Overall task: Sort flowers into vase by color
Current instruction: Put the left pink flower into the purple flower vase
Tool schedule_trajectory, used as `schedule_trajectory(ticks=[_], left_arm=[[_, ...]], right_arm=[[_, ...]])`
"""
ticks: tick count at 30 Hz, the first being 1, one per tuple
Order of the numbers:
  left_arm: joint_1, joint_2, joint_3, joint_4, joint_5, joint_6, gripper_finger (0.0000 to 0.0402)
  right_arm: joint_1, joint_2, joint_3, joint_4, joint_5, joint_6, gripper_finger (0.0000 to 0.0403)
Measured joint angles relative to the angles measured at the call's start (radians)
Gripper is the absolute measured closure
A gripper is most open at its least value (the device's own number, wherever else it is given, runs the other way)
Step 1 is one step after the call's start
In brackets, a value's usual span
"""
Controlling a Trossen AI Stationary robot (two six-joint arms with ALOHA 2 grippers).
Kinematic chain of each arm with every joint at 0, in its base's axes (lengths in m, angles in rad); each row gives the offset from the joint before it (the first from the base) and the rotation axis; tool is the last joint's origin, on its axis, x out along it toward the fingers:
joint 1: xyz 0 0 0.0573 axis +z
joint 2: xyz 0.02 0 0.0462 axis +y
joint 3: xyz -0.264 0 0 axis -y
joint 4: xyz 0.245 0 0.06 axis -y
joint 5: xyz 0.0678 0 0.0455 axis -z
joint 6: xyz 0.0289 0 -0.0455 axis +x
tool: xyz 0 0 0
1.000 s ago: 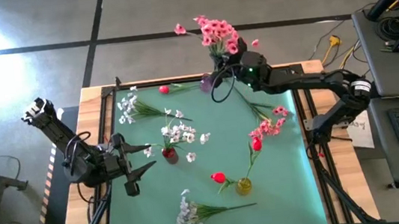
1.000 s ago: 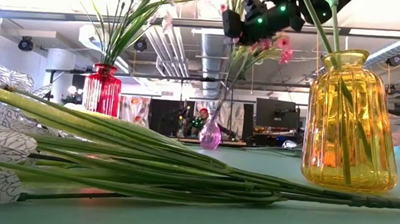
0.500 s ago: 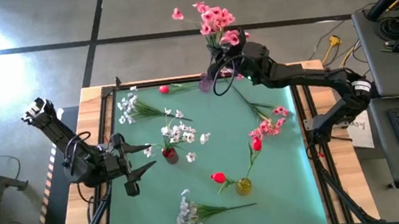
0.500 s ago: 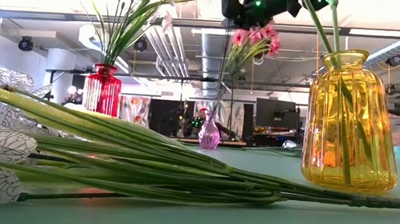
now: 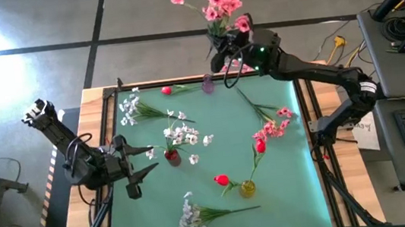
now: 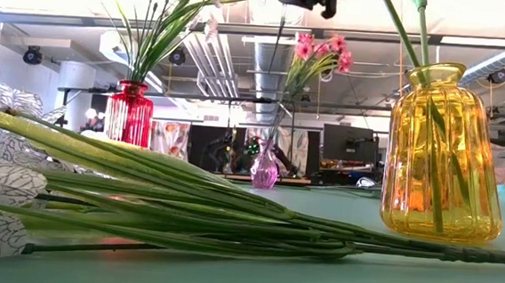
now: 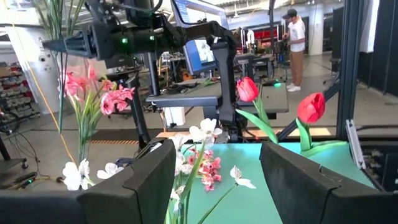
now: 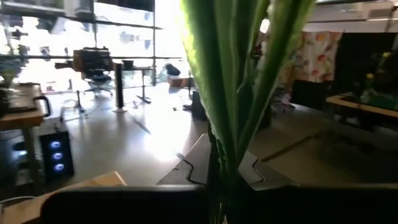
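Observation:
My right gripper [image 5: 220,50] is high over the table's far edge, shut on a pink flower spray [image 5: 218,2] that stands upright above it. Below it, the small purple vase [image 6: 264,169] holds pink blossoms [image 6: 321,50] on stems that rise from its mouth. A thin stem hangs from the gripper toward that mouth; I cannot tell whether its end is inside. My left gripper [image 5: 135,181] waits open at the table's left, touching nothing. A second pink spray [image 5: 274,124] lies on the green mat. My right gripper pinches the spray's leafy green stem [image 8: 227,143] between its two fingers, below the blossoms. The fingers come about level from the table's right and lie across the stem. The spray stands upright, blossoms above the fingers and the thin stem hanging below.
A red vase [image 5: 171,157] holds a white spray, and a yellow vase [image 5: 248,188] holds two red buds. White sprays [image 5: 133,106] [image 5: 195,215] and a red bud [image 5: 221,180] [image 5: 166,91] lie loose on the mat. In the left wrist view a person [image 7: 295,43] stands in the room beyond.
My right gripper has risen above the purple vase, still shut, carrying the pink spray upward and tipping slightly up. The vase has stayed where it was.

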Motion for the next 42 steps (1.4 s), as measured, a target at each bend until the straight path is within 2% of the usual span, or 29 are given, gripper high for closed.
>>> schedule_trajectory(ticks=[5, 8, 13, 17, 22, 24, 27, 31, 42], left_arm=[[0.022, 0.001, 0.000, 0.046, 0.001, -0.008, 0.0182], [0.050, 0.014, 0.012, 0.046, 0.030, -0.009, 0.0182], [0.133, 0.054, 0.059, 0.039, 0.256, 0.031, 0.0188], [0.219, 0.079, 0.127, -0.018, 0.349, 0.057, 0.0198], [0.323, 0.101, 0.212, -0.112, 0.534, 0.060, 0.0203], [0.356, 0.110, 0.248, -0.157, 0.578, 0.059, 0.0203], [0.397, 0.127, 0.291, -0.193, 0.586, 0.053, 0.0203], [0.444, 0.145, 0.332, -0.213, 0.587, 0.070, 0.0197], [0.561, 0.183, 0.387, -0.219, 0.588, 0.110, 0.0126]], right_arm=[[0.001, 0.000, 0.076, -0.078, -0.082, 0.022, 0.0390], [0.009, -0.006, 0.117, -0.149, -0.089, 0.015, 0.0390], [0.035, -0.029, 0.176, -0.205, -0.146, 0.022, 0.0390], [0.073, -0.045, 0.186, -0.228, -0.163, 0.033, 0.0390], [0.115, -0.070, 0.186, -0.246, -0.162, 0.016, 0.0390], [0.126, -0.079, 0.186, -0.244, -0.161, 0.027, 0.0390], [0.149, -0.087, 0.186, -0.244, -0.166, 0.034, 0.0390], [0.187, -0.091, 0.186, -0.243, -0.242, 0.048, 0.0390], [0.312, -0.054, 0.185, -0.222, -0.261, 0.029, 0.0390]])
